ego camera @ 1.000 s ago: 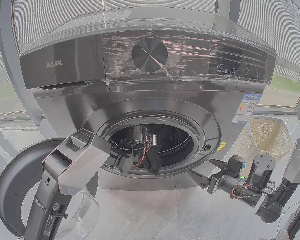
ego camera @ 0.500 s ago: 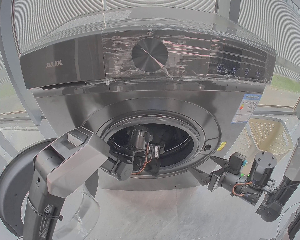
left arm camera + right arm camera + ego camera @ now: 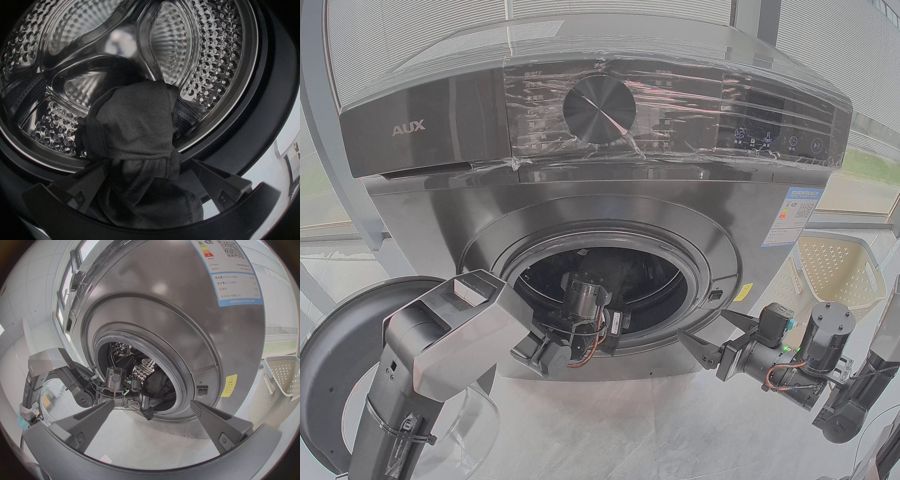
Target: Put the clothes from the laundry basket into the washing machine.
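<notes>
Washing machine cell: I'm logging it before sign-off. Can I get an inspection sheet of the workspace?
Surface: pale tiled floor.
Job's things: washing machine door open; dark garment draped over the drum lip; laundry basket beside it, no clothes seen inside.
Clutter: nothing seen.
Grippers: left gripper open at the drum mouth, around the garment; right gripper open, off the machine.
Cables: orange wires on both wrists.
Surroundings: windows behind.

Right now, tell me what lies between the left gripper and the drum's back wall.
A bunched black garment lies there, between the open jaws of the left gripper and over the door seal into the drum, seen in the left wrist view.
</notes>
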